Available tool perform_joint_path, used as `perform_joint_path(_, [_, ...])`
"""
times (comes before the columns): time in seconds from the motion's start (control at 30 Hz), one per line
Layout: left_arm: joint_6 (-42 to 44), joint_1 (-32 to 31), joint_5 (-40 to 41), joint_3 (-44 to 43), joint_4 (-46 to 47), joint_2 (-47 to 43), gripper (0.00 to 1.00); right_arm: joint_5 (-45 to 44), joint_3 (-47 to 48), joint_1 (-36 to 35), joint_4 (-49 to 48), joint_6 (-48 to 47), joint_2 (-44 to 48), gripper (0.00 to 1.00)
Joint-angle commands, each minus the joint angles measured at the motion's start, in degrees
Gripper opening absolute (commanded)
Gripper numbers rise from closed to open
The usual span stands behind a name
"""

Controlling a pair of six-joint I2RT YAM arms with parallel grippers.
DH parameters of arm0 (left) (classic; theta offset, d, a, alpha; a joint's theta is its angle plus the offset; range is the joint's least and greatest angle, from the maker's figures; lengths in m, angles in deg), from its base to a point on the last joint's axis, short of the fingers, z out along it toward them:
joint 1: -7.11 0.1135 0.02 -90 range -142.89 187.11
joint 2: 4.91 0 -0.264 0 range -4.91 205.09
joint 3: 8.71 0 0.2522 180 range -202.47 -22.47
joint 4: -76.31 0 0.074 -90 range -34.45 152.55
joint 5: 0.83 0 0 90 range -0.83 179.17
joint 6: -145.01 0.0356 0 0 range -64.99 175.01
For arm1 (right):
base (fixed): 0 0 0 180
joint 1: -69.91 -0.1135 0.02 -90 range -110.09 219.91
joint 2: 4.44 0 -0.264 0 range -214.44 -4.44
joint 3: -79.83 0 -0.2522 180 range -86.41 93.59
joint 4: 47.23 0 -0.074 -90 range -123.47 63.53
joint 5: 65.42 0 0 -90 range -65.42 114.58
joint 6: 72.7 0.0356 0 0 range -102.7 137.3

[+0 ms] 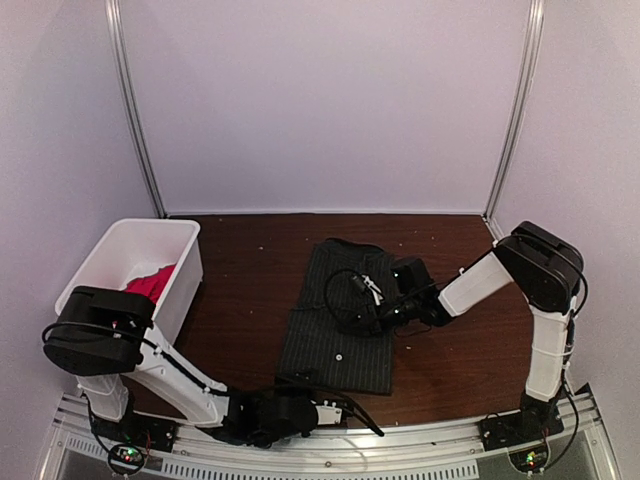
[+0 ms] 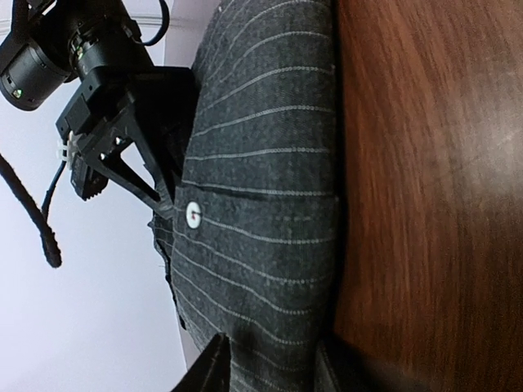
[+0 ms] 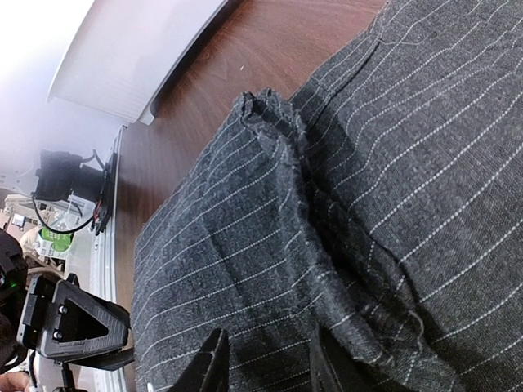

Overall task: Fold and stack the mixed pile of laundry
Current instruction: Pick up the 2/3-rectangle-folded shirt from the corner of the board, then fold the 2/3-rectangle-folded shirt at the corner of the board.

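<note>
Top: pinstriped shirt [image 1: 335, 340] flat on desk [image 1: 250, 270] centre, red T-shirt [image 1: 150, 280] in white bin [image 1: 120, 240] at left.
Left wrist: left pincer [image 2: 270, 371] straddles the shirt hem, cloth between fingers, can't tell if clamped.
Right wrist: right pincer [image 3: 265, 363] parted over a raised shirt fold.

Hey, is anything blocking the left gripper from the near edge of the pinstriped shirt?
Nothing visible. The left gripper is at the near edge of the pinstriped shirt, with fabric between its fingers. The right gripper sits farther up the shirt, out of the way.
</note>
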Motion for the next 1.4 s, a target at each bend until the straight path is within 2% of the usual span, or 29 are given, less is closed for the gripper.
perform_joint_path(0.0, [5.54,0.82,0.98,-0.18,7.97,2.02,0.32,-1.63,-3.13,-2.65,7.48,1.26,-3.66,0.35])
perform_joint_path(0.13, [6.27,0.73,2.00,-1.28,6.26,0.71,0.18,-1.41,-4.46,-3.36,5.18,2.89,-3.64,0.35])
perform_joint_path(0.23, [2.19,-0.59,-0.94,-3.19,-3.92,-3.08,0.02,-1.22,-4.46,-3.46,6.89,2.43,-1.22,0.35])
perform_joint_path(0.27, [0.74,-1.73,-2.55,-3.73,-7.62,-4.68,0.00,-1.40,-3.96,-3.39,8.82,1.66,0.35,0.36])
perform_joint_path(0.5, [-12.52,-3.73,-15.58,-9.80,-36.72,-12.65,0.00,-1.74,4.42,-1.21,19.57,-1.92,10.42,0.45])
perform_joint_path(0.73, [-19.16,-3.71,-25.54,-17.82,-51.59,-15.27,0.00,-2.80,13.42,0.91,24.79,-6.00,6.67,0.44])
perform_joint_path(0.9, [-21.27,-3.52,-31.00,-24.67,-59.72,-17.26,0.00,-5.94,18.38,5.47,27.62,-7.60,4.74,0.47])
perform_joint_path(1.0, [-21.44,-2.41,-33.76,-29.02,-64.22,-16.49,0.00,-11.45,20.99,7.79,31.09,-9.40,3.45,0.47])
perform_joint_path(1.1, [-20.58,-0.64,-36.36,-31.66,-66.25,-16.21,0.00,-17.98,21.75,9.15,32.92,-10.28,2.22,0.52])
perform_joint_path(1.2, [-19.70,2.06,-38.74,-33.13,-66.92,-16.63,0.00,-18.97,23.33,9.41,33.93,-11.16,-0.41,0.52])
perform_joint_path(1.37, [-16.58,7.40,-38.70,-36.74,-67.52,-16.15,0.00,-13.50,24.25,8.40,34.48,-12.69,-4.52,0.39])
